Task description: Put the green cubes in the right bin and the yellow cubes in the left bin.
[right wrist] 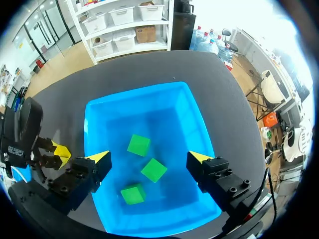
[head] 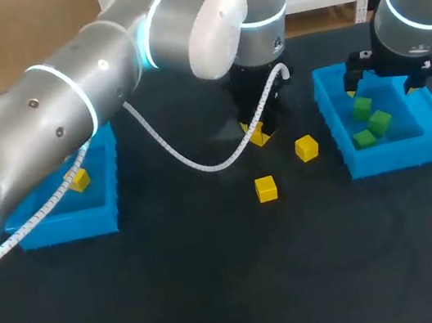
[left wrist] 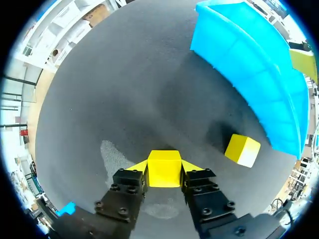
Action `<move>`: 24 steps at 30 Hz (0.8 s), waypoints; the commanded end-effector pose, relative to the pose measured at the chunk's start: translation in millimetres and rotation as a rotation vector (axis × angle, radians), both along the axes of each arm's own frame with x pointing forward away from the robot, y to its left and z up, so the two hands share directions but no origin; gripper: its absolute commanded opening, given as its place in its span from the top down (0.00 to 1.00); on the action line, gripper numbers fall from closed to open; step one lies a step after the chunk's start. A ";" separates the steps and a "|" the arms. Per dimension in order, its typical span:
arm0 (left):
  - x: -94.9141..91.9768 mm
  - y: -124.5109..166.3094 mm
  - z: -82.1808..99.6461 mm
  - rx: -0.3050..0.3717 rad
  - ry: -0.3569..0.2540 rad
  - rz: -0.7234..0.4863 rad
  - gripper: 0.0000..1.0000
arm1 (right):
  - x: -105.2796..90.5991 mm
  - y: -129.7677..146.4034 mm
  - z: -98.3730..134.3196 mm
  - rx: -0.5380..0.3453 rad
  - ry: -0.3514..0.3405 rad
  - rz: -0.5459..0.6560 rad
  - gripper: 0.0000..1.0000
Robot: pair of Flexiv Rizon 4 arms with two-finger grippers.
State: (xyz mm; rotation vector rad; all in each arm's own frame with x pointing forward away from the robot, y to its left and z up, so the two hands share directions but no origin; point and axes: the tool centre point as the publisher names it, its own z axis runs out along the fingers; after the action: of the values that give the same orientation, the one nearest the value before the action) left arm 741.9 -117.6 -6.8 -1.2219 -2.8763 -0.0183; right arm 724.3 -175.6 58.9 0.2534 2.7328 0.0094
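Bright, even light from above falls on the dark tabletop (head: pixel 221 293). The left arm (head: pixel 64 96) carries pale highlights. A soft shadow lies beside the loose yellow cube (left wrist: pixel 242 150).

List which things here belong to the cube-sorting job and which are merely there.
Job: three small green cubes in the right blue plastic bin; small yellow cube gripped by the left tool; two loose yellow cubes; another yellow cube in the left blue plastic bin; open right tool above the right bin.
Merely there: white coiled cable on the left arm; dark table top.
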 end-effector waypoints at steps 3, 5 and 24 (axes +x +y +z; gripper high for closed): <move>-2.8 18.8 20.7 -0.065 -0.028 -0.028 1.00 | -1.3 -0.3 -0.1 -0.001 -0.004 -0.001 0.00; 1.9 27.8 32.1 -0.077 -0.040 -0.041 1.00 | -1.3 -0.3 -0.1 -0.001 -0.004 -0.001 0.00; 16.0 187.4 133.3 -0.074 -0.165 0.034 1.00 | -1.3 -0.3 -0.1 -0.001 -0.004 -0.001 0.00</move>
State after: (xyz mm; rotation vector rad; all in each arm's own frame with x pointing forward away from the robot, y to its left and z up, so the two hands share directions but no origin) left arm 783.7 32.8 114.9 -1.1872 -2.9376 -0.1141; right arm 724.3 -175.6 58.9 0.2534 2.7329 0.0094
